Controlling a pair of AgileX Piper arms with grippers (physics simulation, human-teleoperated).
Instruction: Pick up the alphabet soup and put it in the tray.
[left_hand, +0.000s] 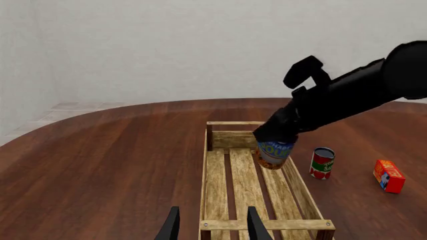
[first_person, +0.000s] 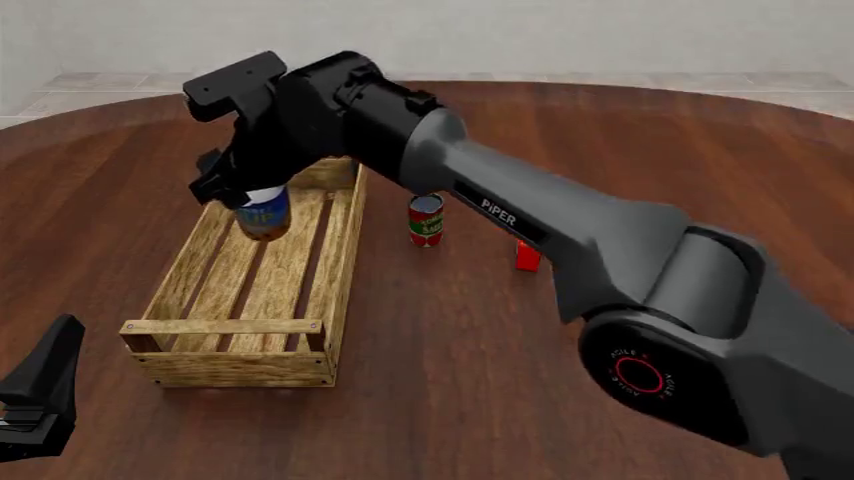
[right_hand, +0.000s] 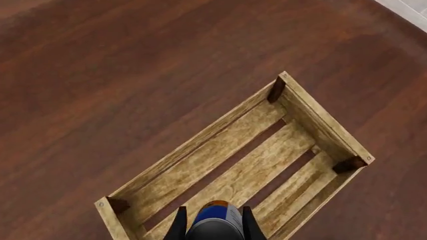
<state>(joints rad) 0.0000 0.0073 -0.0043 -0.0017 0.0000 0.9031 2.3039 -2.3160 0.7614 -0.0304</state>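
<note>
The alphabet soup (first_person: 264, 214), a can with a blue label and an orange lower band, hangs well above the far part of the tray (first_person: 227, 327). My right gripper (first_person: 259, 196) is shut on the can from above. In the right wrist view the can (right_hand: 215, 220) sits between the two fingers (right_hand: 179, 226), with the tray (right_hand: 319, 121) below it. In the left wrist view the can (left_hand: 275, 154) hangs over the tray (left_hand: 260, 225). My left gripper (left_hand: 213, 227) is open and holds nothing, short of the tray's near end, and it shows low at the left (first_person: 38, 395) in the front view.
A small red and green can (first_person: 426, 220) stands on the table just right of the tray. A red-orange box (first_person: 527, 256) lies further right, partly behind my right arm. The right arm (first_person: 534, 225) stretches across the table above them.
</note>
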